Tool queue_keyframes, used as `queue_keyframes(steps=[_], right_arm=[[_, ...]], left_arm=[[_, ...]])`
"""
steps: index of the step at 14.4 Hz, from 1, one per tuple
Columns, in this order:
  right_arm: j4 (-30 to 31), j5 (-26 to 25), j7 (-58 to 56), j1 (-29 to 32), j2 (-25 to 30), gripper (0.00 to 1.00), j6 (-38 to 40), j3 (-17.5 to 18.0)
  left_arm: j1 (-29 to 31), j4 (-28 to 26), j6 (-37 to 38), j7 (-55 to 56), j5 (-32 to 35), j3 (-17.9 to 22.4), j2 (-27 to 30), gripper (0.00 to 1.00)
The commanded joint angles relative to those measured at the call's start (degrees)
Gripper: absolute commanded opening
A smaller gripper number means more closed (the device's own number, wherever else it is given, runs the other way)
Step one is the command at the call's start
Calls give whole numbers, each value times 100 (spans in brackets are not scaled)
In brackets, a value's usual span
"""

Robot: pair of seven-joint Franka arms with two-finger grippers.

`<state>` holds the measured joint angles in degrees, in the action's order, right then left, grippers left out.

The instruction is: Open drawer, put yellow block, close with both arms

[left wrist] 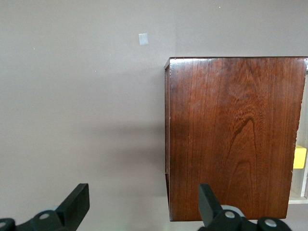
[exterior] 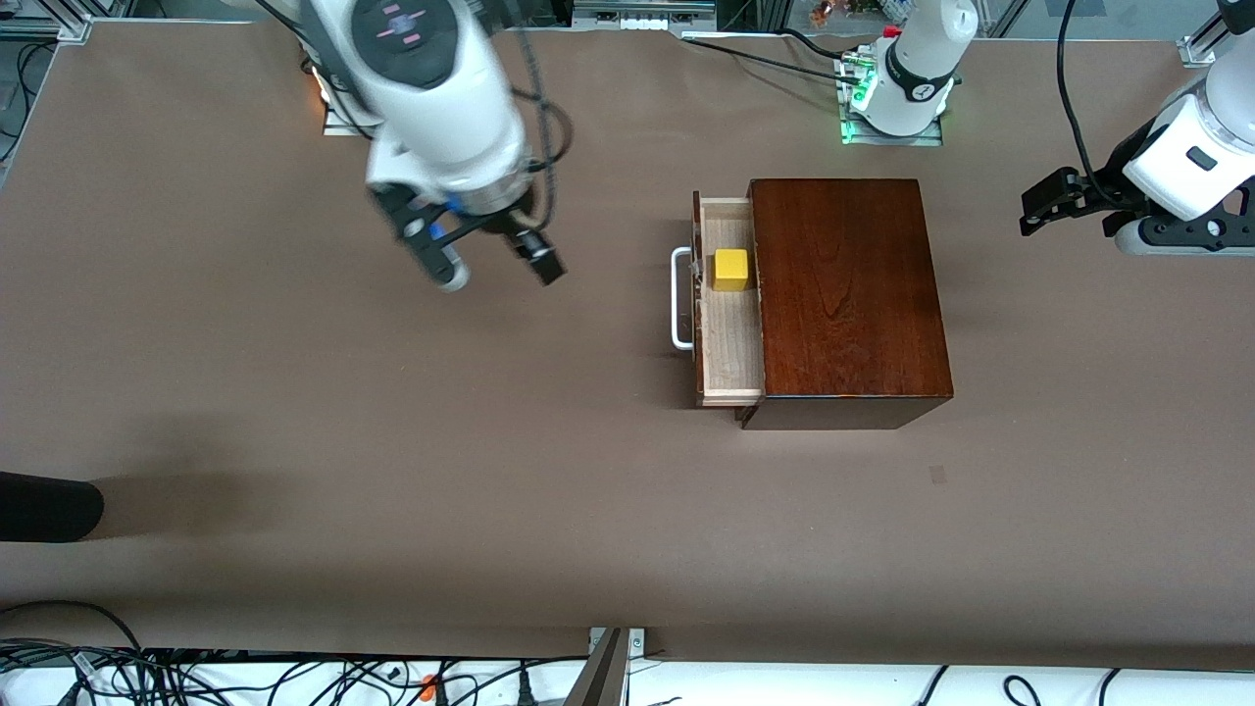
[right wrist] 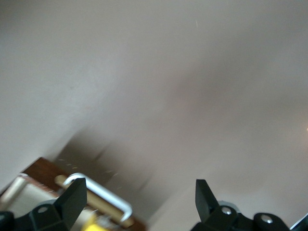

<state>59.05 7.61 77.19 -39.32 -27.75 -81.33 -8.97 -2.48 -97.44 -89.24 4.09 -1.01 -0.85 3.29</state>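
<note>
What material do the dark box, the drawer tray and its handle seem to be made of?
The glossy dark reddish-brown box looks like varnished wood: grain lines and a shine show on its top. The pale drawer tray seems to be unfinished light wood, matte with fine grain. The white U-shaped bar handle is smooth and evenly white, perhaps painted metal or plastic; I cannot tell which.

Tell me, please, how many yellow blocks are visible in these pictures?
1. The yellow block lies inside the open drawer, close to its dark front with the white handle. The part of the drawer within the wooden box is hidden.
</note>
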Motion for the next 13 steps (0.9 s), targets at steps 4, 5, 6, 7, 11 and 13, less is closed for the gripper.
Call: queue_keyframes(steps=[4, 5, 6, 7, 11, 13], right_arm=[[2293, -119, -3645, -68, 1675, 100, -313, -1307], [2548, -119, -4102, -68, 1868, 100, -418, -1518], [2811, -119, -4646, -68, 2026, 100, -541, -1703], [3014, -163, -5043, -33, 2176, 100, -611, -1809], [3069, -681, -6844, 1702, 2291, 100, -682, -821], [3069, -717, -7523, 2801, 2396, 100, -700, -30]], left_arm=[[64, 155, 126, -128, -162, -12, -65, 100], [72, 155, 135, -128, -162, -12, -65, 100], [72, 155, 135, -128, -171, -12, -57, 100], [64, 155, 135, -128, -171, -12, -57, 100], [64, 155, 144, -128, -171, -12, -57, 100], [64, 155, 153, -128, -171, -12, -57, 100]])
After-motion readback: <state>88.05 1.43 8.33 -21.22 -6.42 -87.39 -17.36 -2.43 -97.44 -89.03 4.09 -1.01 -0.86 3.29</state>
